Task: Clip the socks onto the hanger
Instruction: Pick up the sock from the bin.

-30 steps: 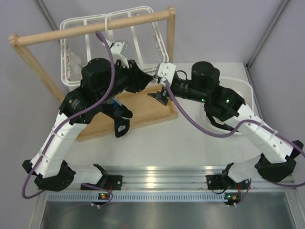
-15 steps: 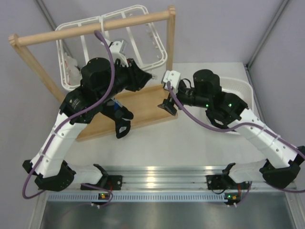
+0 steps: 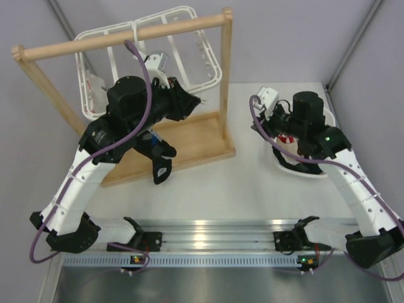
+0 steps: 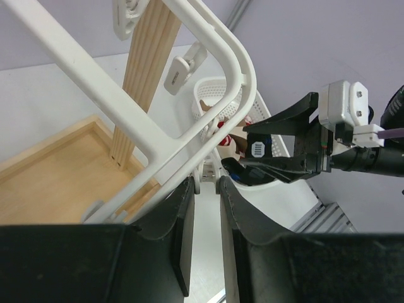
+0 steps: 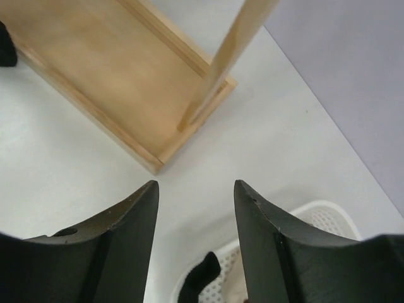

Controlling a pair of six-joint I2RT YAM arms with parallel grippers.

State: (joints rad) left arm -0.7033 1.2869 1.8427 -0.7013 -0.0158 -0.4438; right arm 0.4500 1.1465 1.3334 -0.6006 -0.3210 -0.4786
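The white hanger hangs from the wooden rail; its rounded corner shows in the left wrist view. My left gripper is at that lower right corner. Its jaws are nearly shut, with the tips pinching a small white clip. My right gripper is open and empty above the near rim of the white basket. A black sock end hangs over that rim. Red and white fabric lies in the basket.
The wooden stand has a top rail, a right post and a flat base tray, which also shows in the right wrist view. A dark shape lies at the tray's front edge under my left arm.
My right arm has drawn back from the hanger's corner and swung right, over the basket. My left arm has stayed at the clip. The hanger has swung slightly.
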